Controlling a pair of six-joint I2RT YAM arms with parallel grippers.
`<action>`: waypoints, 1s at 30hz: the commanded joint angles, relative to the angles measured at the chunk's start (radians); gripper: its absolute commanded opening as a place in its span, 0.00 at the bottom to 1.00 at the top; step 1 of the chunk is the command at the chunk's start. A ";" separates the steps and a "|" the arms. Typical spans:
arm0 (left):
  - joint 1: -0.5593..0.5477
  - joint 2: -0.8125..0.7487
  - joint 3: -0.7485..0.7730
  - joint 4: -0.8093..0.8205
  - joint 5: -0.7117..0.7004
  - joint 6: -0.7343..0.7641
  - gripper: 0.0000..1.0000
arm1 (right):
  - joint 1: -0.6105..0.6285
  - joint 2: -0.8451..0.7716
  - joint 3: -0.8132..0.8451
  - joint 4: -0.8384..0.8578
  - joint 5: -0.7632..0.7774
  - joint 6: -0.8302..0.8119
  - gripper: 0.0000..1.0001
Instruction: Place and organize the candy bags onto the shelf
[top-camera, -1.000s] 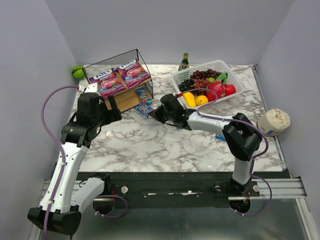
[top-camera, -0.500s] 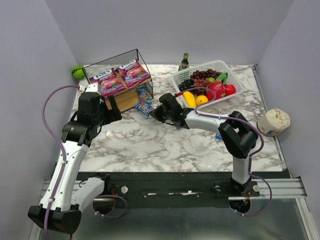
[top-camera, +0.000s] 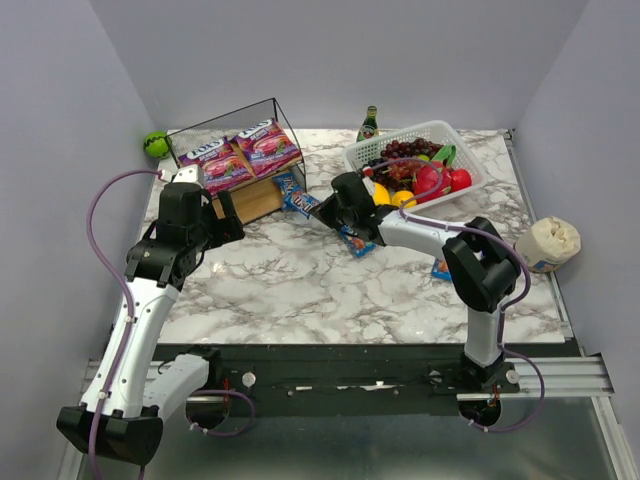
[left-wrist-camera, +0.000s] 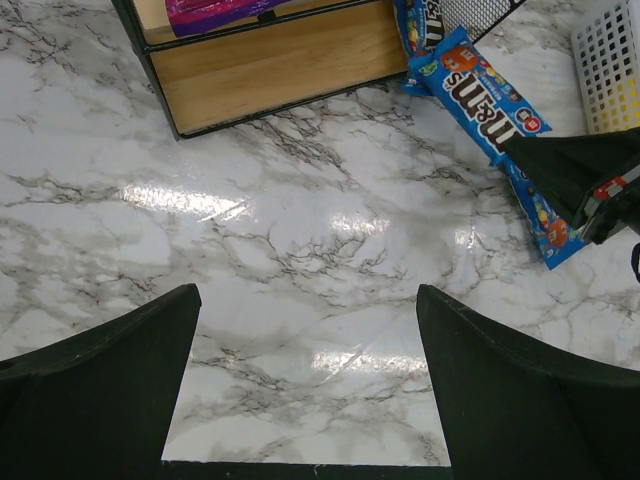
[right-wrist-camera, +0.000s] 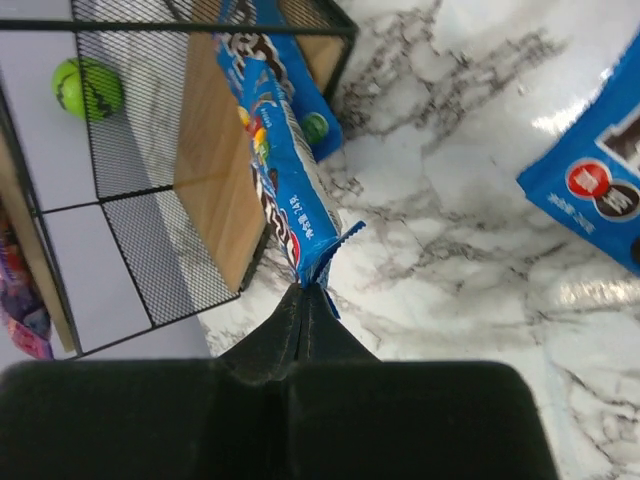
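The shelf (top-camera: 250, 195) stands at the back left, with two purple candy bags (top-camera: 215, 162) (top-camera: 268, 146) on its top board. My right gripper (top-camera: 322, 212) is shut on the corner of a blue packet (top-camera: 303, 202) and holds it tilted beside the shelf's right end; the right wrist view shows the gripper (right-wrist-camera: 303, 292) pinching that packet (right-wrist-camera: 272, 175). A second blue packet (top-camera: 286, 184) leans at the shelf's lower board. A third (top-camera: 357, 243) lies on the marble below my right arm. My left gripper (top-camera: 215, 228) is open and empty over bare marble (left-wrist-camera: 305, 400) in front of the shelf (left-wrist-camera: 270, 65).
A white lattice basket (top-camera: 462, 155) of fruit stands at the back right, with a green bottle (top-camera: 369, 123) behind it. A green ball (top-camera: 155, 143) lies by the left wall. A paper-wrapped cup (top-camera: 546, 243) stands at the right edge. Another blue packet (top-camera: 440, 270) peeks out under my right arm.
My right gripper has kept hold of a blue packet and moved back and right with it. A packet now shows beneath the arm. The left arm has not moved.
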 joint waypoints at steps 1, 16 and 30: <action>0.001 0.006 0.010 0.008 -0.016 0.002 0.99 | -0.002 0.007 0.052 0.104 -0.064 -0.134 0.01; 0.001 -0.004 -0.017 0.022 -0.002 -0.003 0.99 | 0.034 -0.072 -0.043 0.112 -0.277 -0.128 0.01; 0.001 -0.003 -0.022 0.019 -0.008 -0.001 0.99 | 0.052 -0.036 -0.096 -0.008 -0.233 -0.033 0.01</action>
